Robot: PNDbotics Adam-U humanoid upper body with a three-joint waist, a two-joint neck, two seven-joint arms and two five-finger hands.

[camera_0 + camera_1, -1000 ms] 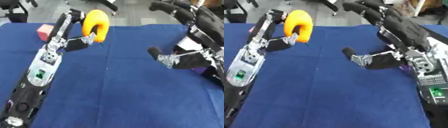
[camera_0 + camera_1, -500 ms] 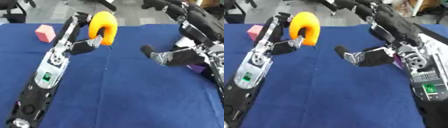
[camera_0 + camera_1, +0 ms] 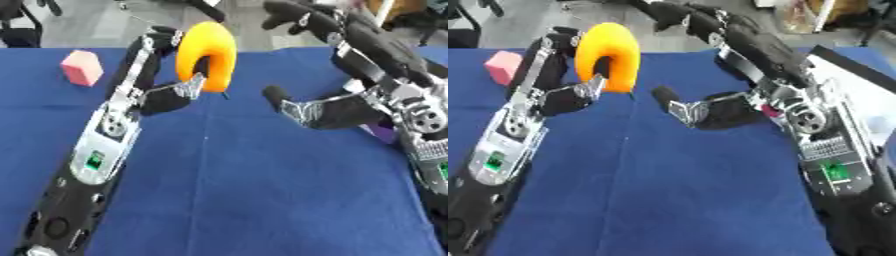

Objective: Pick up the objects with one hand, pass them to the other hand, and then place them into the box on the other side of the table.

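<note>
An orange curved, horseshoe-like object (image 3: 210,55) is held above the blue table near its far middle, with my left hand (image 3: 171,95) shut on it, the thumb hooked through its inner curve. My right hand (image 3: 328,107) is open just to the right of it, thumb (image 3: 284,100) pointing toward the orange object with a small gap between them, upper fingers (image 3: 297,12) spread above. A pink block (image 3: 81,67) lies on the table at the far left. Something purple (image 3: 381,132) peeks out beneath my right wrist.
The blue cloth (image 3: 254,195) covers the table. A white surface with a dark rim (image 3: 855,85) lies at the right edge behind my right arm. Chairs and floor show beyond the far edge.
My left hand has carried the orange object to the right toward the table's middle. My right hand has moved left to meet it, so the gap between them has shrunk.
</note>
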